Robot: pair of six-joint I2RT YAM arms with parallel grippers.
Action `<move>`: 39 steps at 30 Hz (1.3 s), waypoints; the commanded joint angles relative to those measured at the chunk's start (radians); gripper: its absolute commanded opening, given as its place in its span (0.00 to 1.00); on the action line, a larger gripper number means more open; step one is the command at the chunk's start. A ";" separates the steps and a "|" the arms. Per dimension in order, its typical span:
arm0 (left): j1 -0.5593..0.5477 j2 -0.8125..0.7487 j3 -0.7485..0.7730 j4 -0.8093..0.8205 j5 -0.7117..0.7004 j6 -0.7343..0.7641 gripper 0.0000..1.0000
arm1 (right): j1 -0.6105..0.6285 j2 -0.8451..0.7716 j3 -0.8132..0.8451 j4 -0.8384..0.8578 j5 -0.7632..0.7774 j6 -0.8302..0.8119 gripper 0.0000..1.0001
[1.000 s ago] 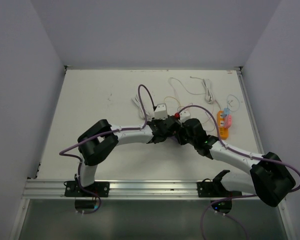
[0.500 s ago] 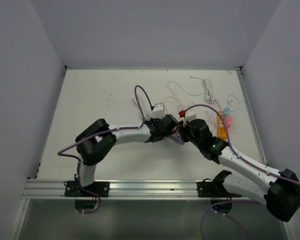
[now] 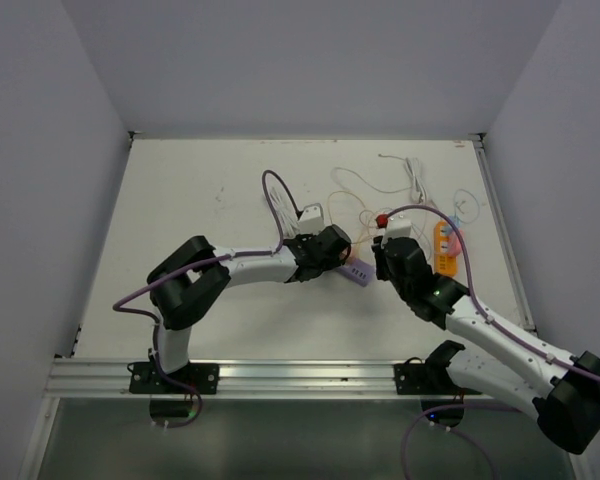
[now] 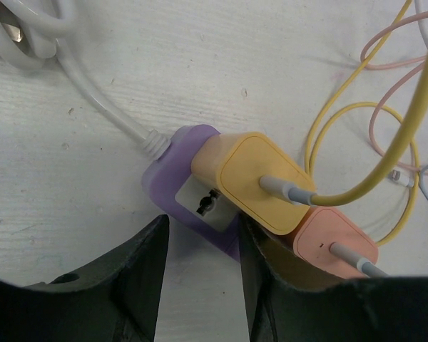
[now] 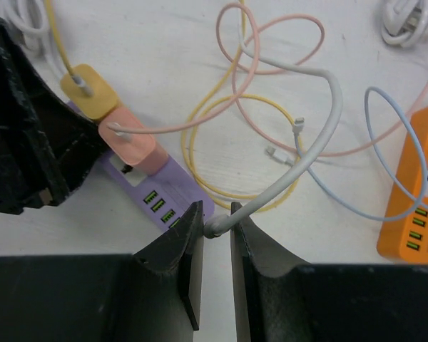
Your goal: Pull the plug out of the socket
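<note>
From above, both arms meet mid-counter (image 3: 180, 200), with open room to their left, while loose cables (image 3: 360, 185) and an orange strip (image 3: 442, 245) crowd the right edge. At the left wrist, the left gripper (image 4: 200, 239) has its jaws narrow, clamping the purple strip (image 4: 172, 187) beside a yellow plug (image 4: 253, 178). At the right wrist, the right gripper (image 5: 215, 212) pinches the grey plug (image 5: 214, 229) just beside the strip's port end (seated or free, I cannot tell).

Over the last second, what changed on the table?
The right gripper, jaws shut on the grey cable, drew back rightward from the purple power strip, opening a gap. The left gripper stayed clamped on the strip, in about the same spot.
</note>
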 commanded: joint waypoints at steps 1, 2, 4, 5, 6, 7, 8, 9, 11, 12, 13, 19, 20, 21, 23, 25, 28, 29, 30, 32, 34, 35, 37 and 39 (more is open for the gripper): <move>0.029 0.073 -0.079 -0.289 -0.028 0.073 0.47 | -0.013 0.007 -0.002 -0.103 0.088 0.104 0.00; 0.030 0.071 -0.079 -0.289 -0.031 0.083 0.47 | -0.016 0.015 -0.007 -0.115 0.097 0.122 0.00; 0.030 0.062 -0.082 -0.290 -0.035 0.089 0.48 | -0.042 0.029 0.015 -0.161 0.105 0.153 0.00; 0.032 0.058 -0.088 -0.289 -0.035 0.100 0.48 | -0.051 0.042 0.018 -0.166 0.104 0.161 0.00; 0.033 0.055 -0.090 -0.287 -0.034 0.108 0.48 | -0.069 0.049 0.025 -0.193 0.101 0.171 0.01; 0.036 0.048 -0.093 -0.286 -0.031 0.114 0.49 | -0.079 0.056 0.032 -0.204 0.084 0.197 0.01; 0.043 0.045 -0.096 -0.284 -0.028 0.126 0.49 | -0.091 0.075 0.041 -0.213 0.070 0.210 0.01; 0.046 0.042 -0.098 -0.276 -0.023 0.140 0.49 | -0.114 0.085 0.045 -0.230 0.058 0.224 0.01; 0.052 0.036 -0.098 -0.276 -0.026 0.169 0.49 | -0.152 0.107 0.048 -0.238 0.007 0.265 0.02; 0.056 0.032 -0.098 -0.275 -0.028 0.180 0.49 | -0.164 0.133 0.050 -0.244 -0.014 0.277 0.02; 0.058 0.025 -0.098 -0.270 -0.028 0.192 0.50 | -0.177 0.147 0.055 -0.246 -0.033 0.296 0.04; 0.070 0.012 -0.098 -0.255 -0.014 0.254 0.50 | -0.240 0.266 0.122 -0.260 -0.131 0.319 0.13; 0.070 0.012 -0.099 -0.253 -0.014 0.263 0.50 | -0.241 0.271 0.127 -0.255 -0.139 0.314 0.15; 0.070 0.009 -0.101 -0.252 -0.012 0.264 0.50 | -0.244 0.271 0.131 -0.246 -0.149 0.308 0.18; 0.070 0.001 -0.102 -0.247 -0.011 0.275 0.52 | -0.243 0.271 0.139 -0.238 -0.165 0.288 0.28; 0.070 -0.008 -0.107 -0.232 -0.005 0.284 0.52 | -0.244 0.268 0.142 -0.238 -0.186 0.256 0.42; 0.070 -0.016 -0.115 -0.217 0.004 0.293 0.53 | -0.244 0.233 0.127 -0.234 -0.215 0.213 0.60; 0.070 -0.018 -0.118 -0.215 0.003 0.301 0.53 | -0.244 0.207 0.124 -0.234 -0.218 0.202 0.63; 0.070 -0.018 -0.119 -0.213 0.004 0.303 0.53 | -0.244 0.196 0.124 -0.235 -0.229 0.170 0.66; 0.070 -0.018 -0.121 -0.206 0.006 0.313 0.53 | -0.244 0.176 0.131 -0.238 -0.260 0.147 0.71; 0.072 -0.019 -0.121 -0.200 0.012 0.324 0.53 | -0.244 0.175 0.143 -0.240 -0.295 0.129 0.74; 0.073 -0.018 -0.122 -0.201 0.012 0.326 0.53 | -0.244 0.175 0.150 -0.249 -0.300 0.129 0.76; 0.079 -0.019 -0.121 -0.204 0.014 0.336 0.53 | -0.244 0.175 0.166 -0.283 -0.312 0.136 0.85; 0.082 -0.027 -0.122 -0.210 0.011 0.343 0.53 | -0.244 0.168 0.182 -0.339 -0.343 0.150 0.97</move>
